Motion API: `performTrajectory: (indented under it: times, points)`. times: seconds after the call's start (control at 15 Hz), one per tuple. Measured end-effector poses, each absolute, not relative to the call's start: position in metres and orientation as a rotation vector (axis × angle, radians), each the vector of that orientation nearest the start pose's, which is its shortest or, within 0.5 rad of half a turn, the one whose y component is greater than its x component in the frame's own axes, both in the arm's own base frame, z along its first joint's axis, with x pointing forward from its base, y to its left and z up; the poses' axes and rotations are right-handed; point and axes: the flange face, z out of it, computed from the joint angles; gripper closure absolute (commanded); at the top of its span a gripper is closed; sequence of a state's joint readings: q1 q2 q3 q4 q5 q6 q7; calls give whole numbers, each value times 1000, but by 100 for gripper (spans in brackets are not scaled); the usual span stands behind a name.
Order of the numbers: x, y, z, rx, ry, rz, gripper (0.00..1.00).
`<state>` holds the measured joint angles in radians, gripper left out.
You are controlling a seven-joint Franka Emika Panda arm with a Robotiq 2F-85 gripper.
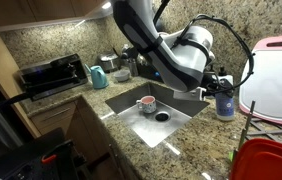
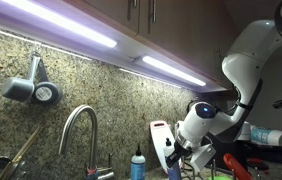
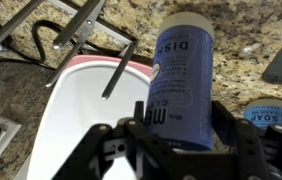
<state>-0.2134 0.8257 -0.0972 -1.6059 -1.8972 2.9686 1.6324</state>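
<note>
A blue dish-soap bottle (image 3: 186,80) with a pale cap stands on the granite counter beside the sink; an exterior view shows it at the sink's right corner (image 1: 226,103). My gripper (image 3: 181,112) is around its lower body, and one finger is on each side of the label, but it is not yet shut on the bottle. The arm's white wrist hangs just above the bottle (image 1: 196,50). In an exterior view the gripper (image 2: 177,160) points down at the counter, and the bottle is mostly hidden behind it.
The sink (image 1: 131,122) holds a small cup (image 1: 148,102). A white cutting board (image 1: 276,75) leans right of the bottle. A second blue soap container (image 3: 273,110) lies close by. A red tub (image 1: 266,160), a toaster oven (image 1: 51,72) and a faucet (image 2: 76,125) are also nearby.
</note>
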Motion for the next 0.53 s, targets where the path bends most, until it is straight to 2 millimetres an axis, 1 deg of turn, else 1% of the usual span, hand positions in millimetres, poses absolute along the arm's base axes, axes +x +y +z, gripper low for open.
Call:
performTrajectory:
  times: [0.07,0.53]
  points:
    - [652,-134,141,-3346,80,-1204,64]
    - [653,-133,142,-3345,74,-1208,67]
